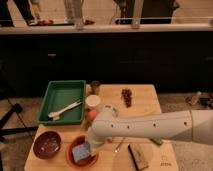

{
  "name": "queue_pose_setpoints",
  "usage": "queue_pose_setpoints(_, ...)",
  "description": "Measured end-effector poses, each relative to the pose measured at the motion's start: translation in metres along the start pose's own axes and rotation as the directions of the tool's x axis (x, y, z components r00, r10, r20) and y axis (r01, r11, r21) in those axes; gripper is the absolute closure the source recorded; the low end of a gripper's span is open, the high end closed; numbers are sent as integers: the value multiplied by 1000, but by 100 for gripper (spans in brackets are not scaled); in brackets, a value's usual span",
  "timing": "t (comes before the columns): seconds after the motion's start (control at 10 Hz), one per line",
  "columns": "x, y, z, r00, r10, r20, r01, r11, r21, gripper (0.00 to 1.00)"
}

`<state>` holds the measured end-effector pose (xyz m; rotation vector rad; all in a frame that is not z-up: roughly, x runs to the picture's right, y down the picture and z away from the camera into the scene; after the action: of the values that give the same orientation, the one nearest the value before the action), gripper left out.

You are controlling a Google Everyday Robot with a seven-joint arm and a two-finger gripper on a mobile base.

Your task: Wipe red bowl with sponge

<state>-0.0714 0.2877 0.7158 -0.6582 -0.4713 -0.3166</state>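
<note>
The red bowl (72, 161) sits at the table's front, left of centre. The light blue sponge (80, 153) lies inside it, pressed against the bowl's floor. My gripper (87, 146) reaches down from the white arm, which comes in from the right. It is shut on the sponge's right upper edge, inside the bowl. The arm's wrist hides the bowl's right rim.
A dark maroon bowl (47, 145) stands left of the red bowl. A green tray (56, 95) with a white utensil (64, 110) is at the back left. A white cup (92, 101), a brown block (139, 156), a metal utensil (119, 145) and small items lie around the arm.
</note>
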Motion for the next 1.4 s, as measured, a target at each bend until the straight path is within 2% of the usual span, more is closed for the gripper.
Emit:
queue_pose_setpoints(0.3,22,9,3,999,41,-10,-41,999,-16,100)
queue_pose_setpoints(0.6,21,-4,-12,999,33,-23,-33,999,7,100)
queue_pose_setpoints(0.9,2,-19,-19,1000,-12,-18,12,1000,25,100)
queue_pose_setpoints(1.2,-20,-31,-11,998,-56,5,56,998,22,100)
queue_pose_setpoints(1.4,-24,-28,-10,997,-71,17,70,997,19,100)
